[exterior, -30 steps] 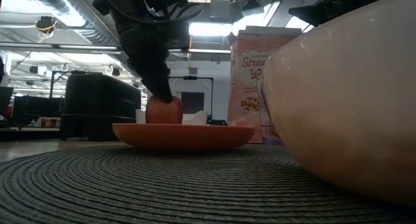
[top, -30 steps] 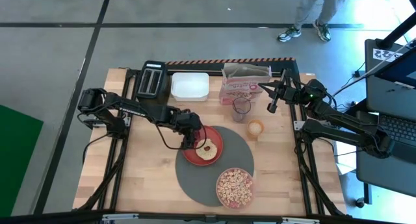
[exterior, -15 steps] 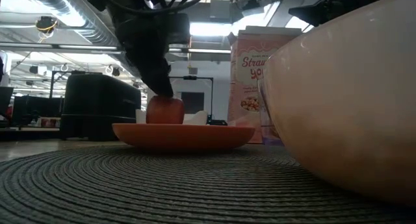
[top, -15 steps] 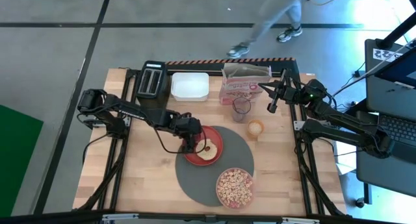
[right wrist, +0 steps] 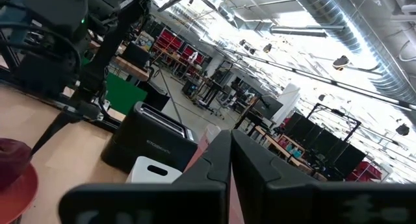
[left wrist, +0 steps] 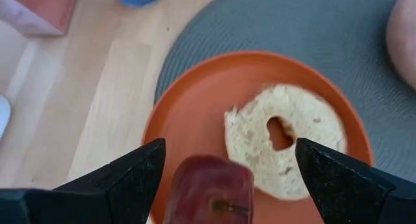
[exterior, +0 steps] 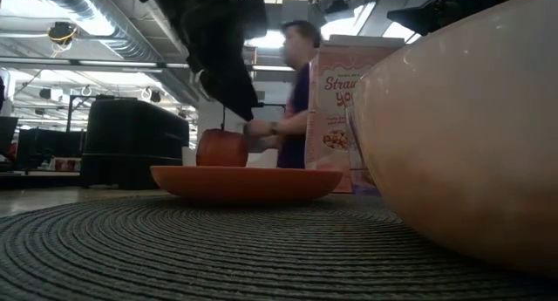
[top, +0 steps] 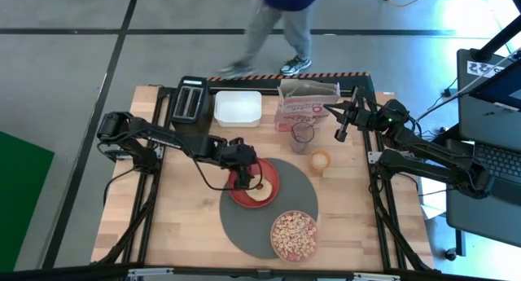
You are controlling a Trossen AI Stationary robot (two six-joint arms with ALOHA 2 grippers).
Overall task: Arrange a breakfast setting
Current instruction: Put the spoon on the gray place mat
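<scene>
**Fruit sits right under the left end effector**

The left end effector (top: 242,177) hangs over the red plate (top: 272,172), on the side of the plate nearest the left arm. Its two fingers (left wrist: 114,178) are spread wide, with nothing held. The fruit (left wrist: 209,188) lies between them and just below, sitting on the plate. In the low view the fruit (exterior: 221,148) rests on the plate (exterior: 244,182) and the dark fingers are a little above it, not touching.

The toast (left wrist: 286,136) lies just beside the fruit, further across the plate, away from the left arm. The plate is on the mat (top: 244,228), and the bowl (top: 294,234) full of cereal is on the mat too, near the front edge of the table (top: 179,224). The cereal box (top: 305,104) stands at the back.

The left arm is much the nearer one to the plate. The right end effector (top: 342,123) waits well apart, near the box, with its fingers pressed together.

I think the left end effector is moving up and sideways at once, away from the fruit. A person (exterior: 292,100) walks past behind the table
</scene>
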